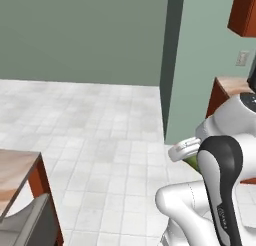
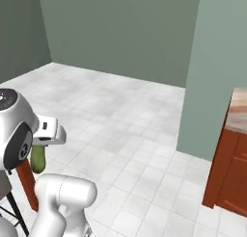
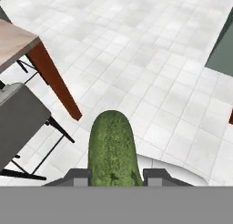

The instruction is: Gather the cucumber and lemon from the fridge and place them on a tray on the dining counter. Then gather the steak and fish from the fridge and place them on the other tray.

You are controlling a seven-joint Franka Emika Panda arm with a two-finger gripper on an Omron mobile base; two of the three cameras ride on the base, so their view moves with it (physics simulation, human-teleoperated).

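At the lower right of the left base view, the white arm folds up from its base, its dark-sided elbow link rising in front and the white hand reaching left at mid-height over the pale tiled floor (image 1: 100, 140). A sliver of green, the cucumber (image 1: 191, 162), peeks out just under the hand; the jaws themselves are hidden here. A wooden counter (image 1: 17, 172) with a red-brown leg sits at the lower left.

In the right base view, the arm bends at the lower left, its rounded joint uppermost, and the hand points right. The cucumber hangs below it, roughly upright (its lower end dark green).

In the hand view, the gripper (image 3: 114, 176) has its two dark fingertips (image 3: 77, 175) closed against either side of the cucumber, which juts forward between them above the floor. A grey stool (image 3: 18, 120) stands beside the counter at the left.
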